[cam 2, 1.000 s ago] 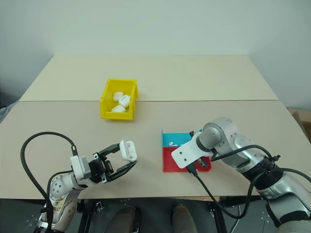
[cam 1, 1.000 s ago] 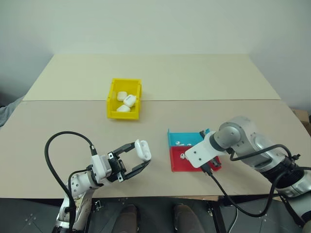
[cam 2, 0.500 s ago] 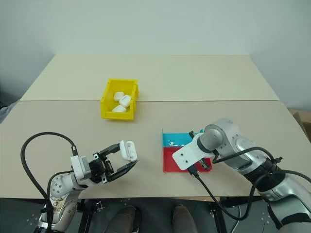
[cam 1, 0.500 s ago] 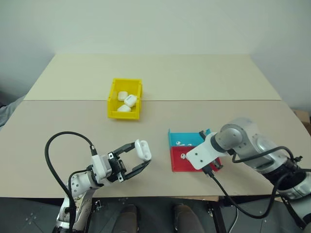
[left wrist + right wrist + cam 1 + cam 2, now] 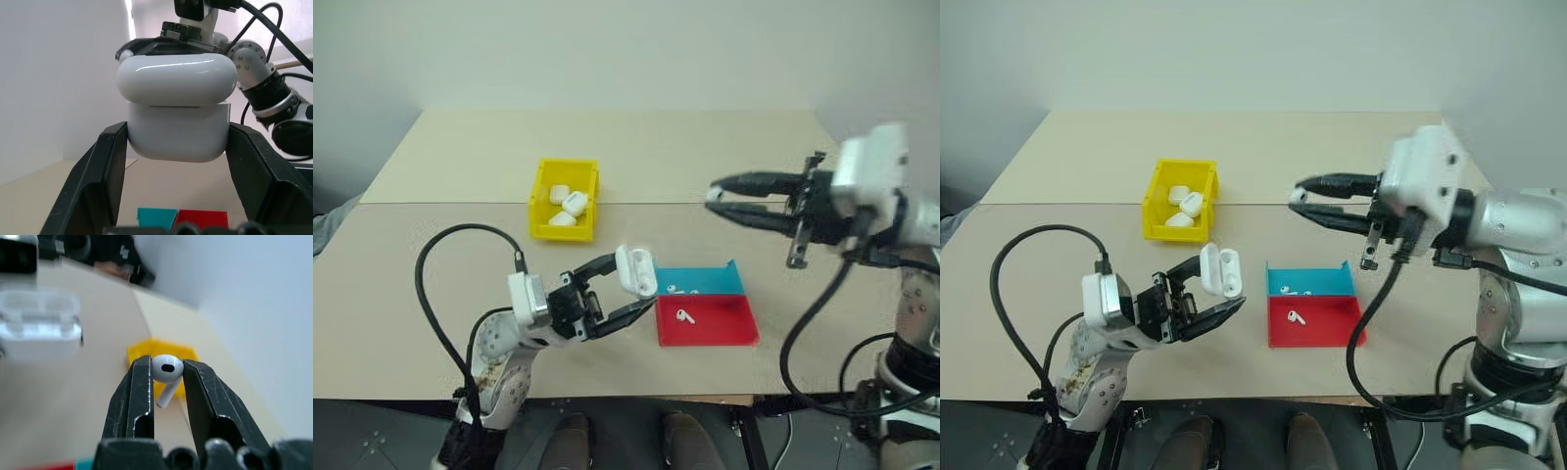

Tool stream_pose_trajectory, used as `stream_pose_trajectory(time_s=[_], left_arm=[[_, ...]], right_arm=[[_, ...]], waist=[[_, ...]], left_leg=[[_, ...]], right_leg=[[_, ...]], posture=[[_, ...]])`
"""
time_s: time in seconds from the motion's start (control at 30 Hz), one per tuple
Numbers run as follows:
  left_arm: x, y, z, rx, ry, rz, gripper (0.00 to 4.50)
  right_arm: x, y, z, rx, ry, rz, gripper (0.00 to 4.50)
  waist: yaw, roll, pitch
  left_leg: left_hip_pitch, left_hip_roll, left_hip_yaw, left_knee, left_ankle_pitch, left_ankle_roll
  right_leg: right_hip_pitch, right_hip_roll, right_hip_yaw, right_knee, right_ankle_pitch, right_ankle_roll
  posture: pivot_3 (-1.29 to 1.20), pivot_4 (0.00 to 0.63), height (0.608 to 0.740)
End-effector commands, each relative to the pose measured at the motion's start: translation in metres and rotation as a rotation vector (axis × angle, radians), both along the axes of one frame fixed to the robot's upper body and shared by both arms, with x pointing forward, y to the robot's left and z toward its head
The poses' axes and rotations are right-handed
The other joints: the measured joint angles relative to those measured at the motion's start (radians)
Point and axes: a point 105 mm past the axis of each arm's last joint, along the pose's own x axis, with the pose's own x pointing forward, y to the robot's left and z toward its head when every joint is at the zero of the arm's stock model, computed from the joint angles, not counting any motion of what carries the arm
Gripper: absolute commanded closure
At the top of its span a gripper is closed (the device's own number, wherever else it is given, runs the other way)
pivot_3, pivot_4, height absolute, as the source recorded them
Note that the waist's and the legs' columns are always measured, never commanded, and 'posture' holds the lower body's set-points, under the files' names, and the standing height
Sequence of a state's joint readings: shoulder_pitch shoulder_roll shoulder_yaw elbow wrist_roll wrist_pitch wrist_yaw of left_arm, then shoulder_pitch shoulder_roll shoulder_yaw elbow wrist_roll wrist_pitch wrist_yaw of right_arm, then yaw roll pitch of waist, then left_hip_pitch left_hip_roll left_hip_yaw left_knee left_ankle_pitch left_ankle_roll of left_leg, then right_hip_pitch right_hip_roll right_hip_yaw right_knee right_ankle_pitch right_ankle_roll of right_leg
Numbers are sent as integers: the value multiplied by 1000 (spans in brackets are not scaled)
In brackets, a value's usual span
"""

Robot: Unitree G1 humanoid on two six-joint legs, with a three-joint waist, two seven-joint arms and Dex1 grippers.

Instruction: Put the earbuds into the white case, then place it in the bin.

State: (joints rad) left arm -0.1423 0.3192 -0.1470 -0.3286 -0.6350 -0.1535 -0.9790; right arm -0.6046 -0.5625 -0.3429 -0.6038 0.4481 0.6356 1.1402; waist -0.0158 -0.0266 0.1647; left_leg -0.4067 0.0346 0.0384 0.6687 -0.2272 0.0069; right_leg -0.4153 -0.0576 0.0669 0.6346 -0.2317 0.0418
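Note:
My left gripper [image 5: 632,284] is shut on the white case [image 5: 634,272], which it holds up above the table's front with the lid flipped open. In the left wrist view the case [image 5: 177,110] sits between both black fingers [image 5: 110,166]. My right gripper [image 5: 710,196] hangs high over the table, pointing left, and is shut on one earbud [image 5: 166,368] with its stem hanging down. Another earbud [image 5: 684,316] lies in the red tray [image 5: 729,331]. The yellow bin [image 5: 536,204] stands farther back on the left, apart from both grippers.
The bin holds three other white cases [image 5: 570,204]. A shallow blue tray [image 5: 715,284] touches the red tray's far side and holds small white pieces [image 5: 674,288]. Black cables hang from both arms.
My right gripper has risen from the red tray with an earbud and turned to point left. My left gripper has lifted the case up and moved it right, closer to the trays.

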Motion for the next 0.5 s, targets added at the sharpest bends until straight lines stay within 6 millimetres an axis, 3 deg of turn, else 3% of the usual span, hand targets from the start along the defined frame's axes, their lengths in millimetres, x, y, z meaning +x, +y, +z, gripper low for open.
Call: stream_pose_trajectory(time_s=[0.03, 0.2, 0.5], left_arm=[[-5, -5, 15, -38, -24, -76, 1755], [-7, -5, 21, -49, -13, -101, 1755], [-9, -6, 23, -49, -14, -108, 1755]], right_arm=[[-25, 8, 14, 178, -61, 135, 3549], [-40, 25, -1, 265, -69, 287, 3549], [-29, 47, -13, 224, -97, 362, 3549]], waist=[[0, 0, 0], [-1, 0, 0], [-3, 0, 0]], left_leg=[[0, 0, 0, 0, 0, 0], [-1, 0, -1, 0, 0, 0], [1, 0, -1, 0, 0, 0]], right_leg=[[0, 0, 0, 0, 0, 0], [0, 0, 0, 0, 0, 0], [0, 1, 0, 0, 0, 0]], posture=[[0, 150, 740], [0, 150, 740], [0, 150, 740]])
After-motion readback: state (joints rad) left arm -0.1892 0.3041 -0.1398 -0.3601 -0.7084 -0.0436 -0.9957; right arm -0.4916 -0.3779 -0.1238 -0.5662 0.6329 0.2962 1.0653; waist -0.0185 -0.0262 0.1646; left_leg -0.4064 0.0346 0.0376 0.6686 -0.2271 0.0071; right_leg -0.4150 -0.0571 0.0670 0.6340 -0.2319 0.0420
